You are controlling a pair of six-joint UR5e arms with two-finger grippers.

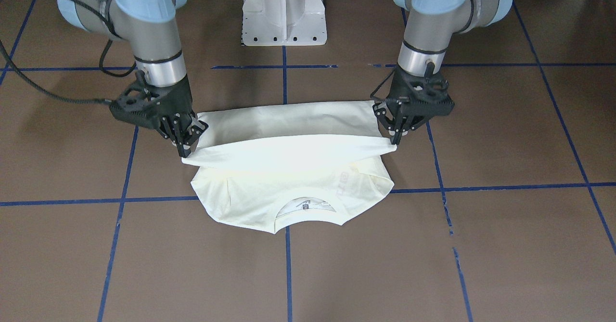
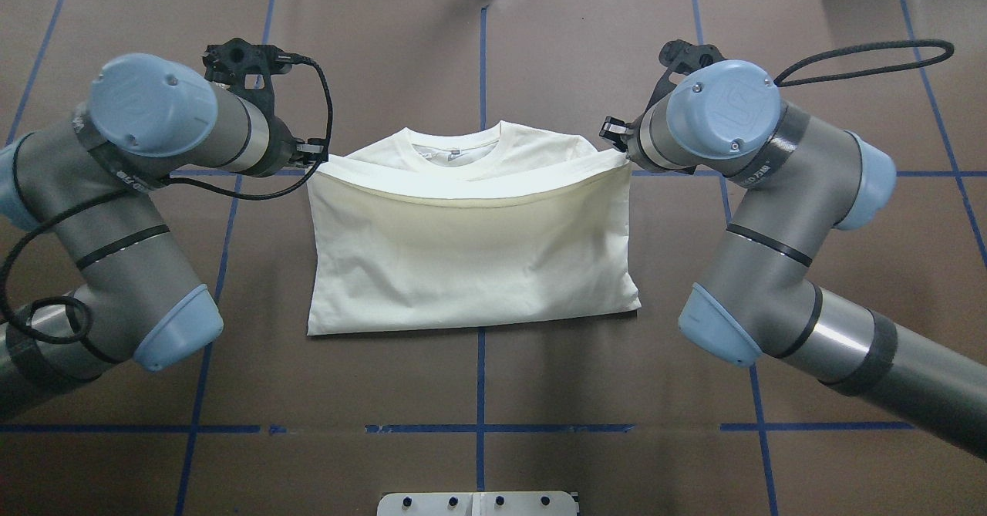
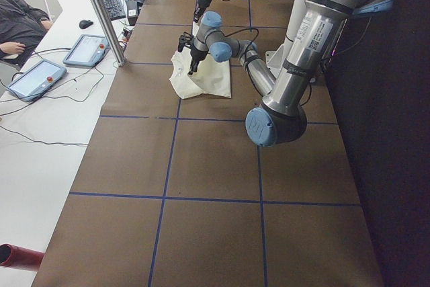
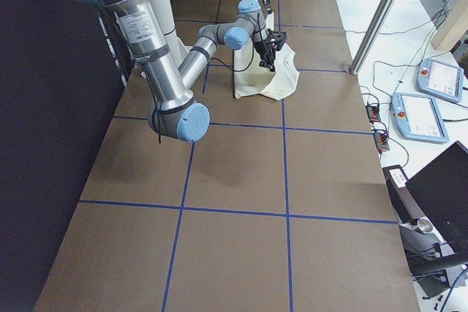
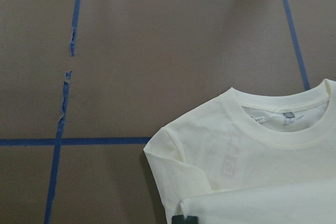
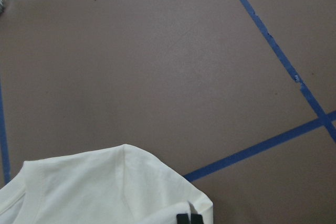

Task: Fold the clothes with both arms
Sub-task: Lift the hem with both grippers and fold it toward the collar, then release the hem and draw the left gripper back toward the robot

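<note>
T-shirt point(image 2: 470, 261) sits mid-table point(image 2: 478, 392), plain cream front up, its lower part doubled over toward the ribbed collar point(image 2: 455, 144). Left gripper point(image 1: 398, 134) is there with jaws pinched tight on one corner of the raised edge. Right gripper point(image 1: 186, 141) is clamped on the other corner. That edge hangs stretched between the two, well above the layer below. The collar end lies flat on the side away from the robot, peeking out past the lifted edge. Faint lettering point(image 1: 347, 183) shows through the fabric beside the collar.
</note>
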